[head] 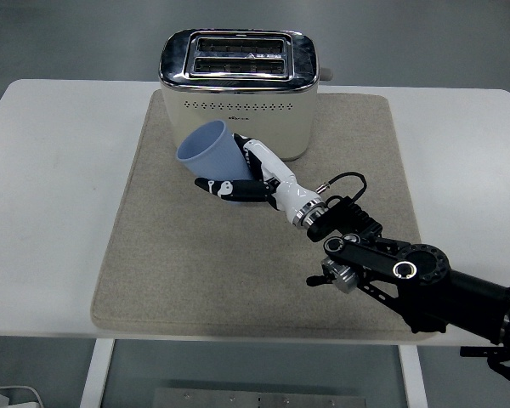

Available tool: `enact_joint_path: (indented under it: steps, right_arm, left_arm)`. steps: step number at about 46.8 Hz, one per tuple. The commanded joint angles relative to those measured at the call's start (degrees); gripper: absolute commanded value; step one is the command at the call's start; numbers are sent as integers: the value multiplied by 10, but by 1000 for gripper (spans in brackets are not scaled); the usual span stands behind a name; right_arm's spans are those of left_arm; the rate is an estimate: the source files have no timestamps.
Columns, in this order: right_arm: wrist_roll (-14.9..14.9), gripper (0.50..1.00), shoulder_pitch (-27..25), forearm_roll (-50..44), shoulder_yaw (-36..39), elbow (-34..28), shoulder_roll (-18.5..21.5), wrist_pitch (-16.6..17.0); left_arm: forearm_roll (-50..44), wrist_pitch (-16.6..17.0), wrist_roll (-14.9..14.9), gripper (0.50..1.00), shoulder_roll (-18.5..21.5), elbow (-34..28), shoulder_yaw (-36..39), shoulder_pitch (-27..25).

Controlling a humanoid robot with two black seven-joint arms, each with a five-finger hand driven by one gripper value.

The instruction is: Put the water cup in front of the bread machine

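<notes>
**Blue cup held in front of the toaster**

The water cup [209, 151] is light blue. It is tipped over on a slant, with its open mouth facing up and to the left. It is just in front of the bread machine [236, 90], near the machine's front wall and a bit to its left side. I cannot tell if the cup's bottom touches the mat or is a little above it.

The right hand [248, 176] holds the cup. The hand is white and black. Its fingers [223, 186] are closed around the cup's lower part, with some fingers under the cup and some along its right side.

The right arm [408, 280] is black. It comes in from the bottom right corner and reaches up and to the left over the mat. A thin black cable loops up near the wrist.

The bread machine is cream with a shiny silver top. It has two long slots on top and a row of small dots across its front. It stands upright at the far edge of the mat.

The mat [238, 272] is beige and covers the middle of the white bench [51, 212]. The bench shows bare on both sides of the mat.
</notes>
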Motion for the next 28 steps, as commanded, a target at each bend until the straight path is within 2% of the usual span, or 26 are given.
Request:
enact_joint_path:
  steps: [1, 10, 21, 28]
  right_arm:
    - [0, 793, 0, 0, -1, -2, 0, 0]
    - [0, 819, 1, 0, 0, -8, 0, 0]
    - [-1, 825, 2, 0, -1, -9, 0, 0]
    - [-1, 860, 1, 0, -1, -8, 0, 1]
  left_arm:
    - [0, 0, 1, 1000, 0, 0, 0, 0]
    - [0, 0, 1, 1000, 0, 0, 0, 0]
    - [0, 0, 1, 1000, 0, 0, 0, 0]
    - [-1, 0, 1, 1000, 0, 0, 0, 0]
